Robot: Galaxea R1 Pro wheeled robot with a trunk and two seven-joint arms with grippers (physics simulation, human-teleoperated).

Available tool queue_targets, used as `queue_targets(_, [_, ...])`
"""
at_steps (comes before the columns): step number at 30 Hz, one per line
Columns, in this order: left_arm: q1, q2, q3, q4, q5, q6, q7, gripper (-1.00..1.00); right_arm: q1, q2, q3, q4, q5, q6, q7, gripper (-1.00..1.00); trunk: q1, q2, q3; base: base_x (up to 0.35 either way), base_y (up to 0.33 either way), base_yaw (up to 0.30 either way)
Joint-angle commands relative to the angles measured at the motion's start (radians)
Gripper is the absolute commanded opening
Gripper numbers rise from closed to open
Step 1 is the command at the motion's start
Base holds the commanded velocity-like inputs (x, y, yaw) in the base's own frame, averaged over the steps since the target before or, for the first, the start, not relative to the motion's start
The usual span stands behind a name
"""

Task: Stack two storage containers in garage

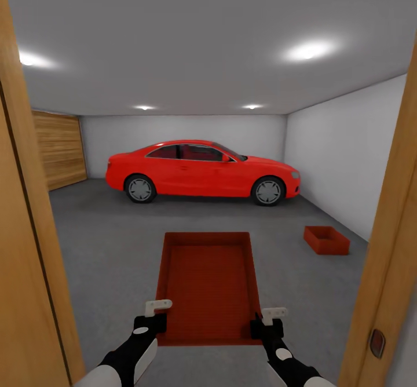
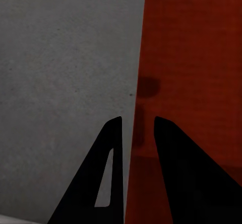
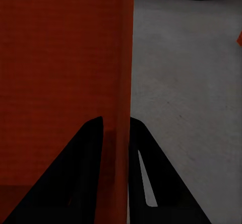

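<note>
- Both pincers clamp the near corners of the carried bin (image 1: 208, 285): the left pincer (image 1: 152, 317) straddles its left wall, the right pincer (image 1: 265, 323) its right wall.
- Wooden door frame (image 1: 32, 230) flanks the view closely; I'd drive straight through, keeping the bin level and centred.
- Second bin (image 1: 326, 240) sits on the garage floor (image 1: 110, 236), ahead to the right near the white wall (image 1: 347, 155), short of the red car (image 1: 202, 171).
- Steer toward it, stop close and square up before lowering.
</note>
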Motion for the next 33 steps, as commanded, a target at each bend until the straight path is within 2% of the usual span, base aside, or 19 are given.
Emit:
queue_targets(1, [0.0,0.011,0.016,0.0,0.008,0.001,0.012,-1.0,0.0,-0.002,-0.031,-0.002,0.0,-0.004,-0.012,-1.0,0.0,0.0,0.0,0.131,0.0,0.0])
queue_targets(33, [0.0,0.013,0.016,0.002,0.008,0.003,0.009,-1.0,0.0,-0.002,-0.031,-0.002,-0.002,-0.003,-0.012,-1.0,0.0,0.0,0.0,0.31,0.0,0.0])
